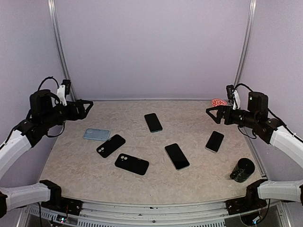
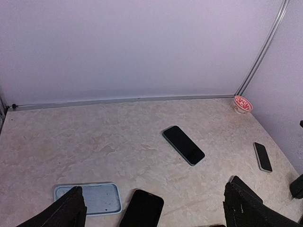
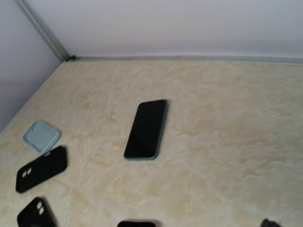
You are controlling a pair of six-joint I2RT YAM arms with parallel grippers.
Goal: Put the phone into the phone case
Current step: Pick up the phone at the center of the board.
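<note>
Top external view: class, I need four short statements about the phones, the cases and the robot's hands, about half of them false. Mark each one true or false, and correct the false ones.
1. The light blue case has no phone in it. True.
2. The left hand grips a phone. False: it is open and holds nothing.
3. Three phones lie flat, none touching another. True.
4. Both black cases lie to the right of the phones. False: they lie to the left of all three, near the light blue case.
</note>
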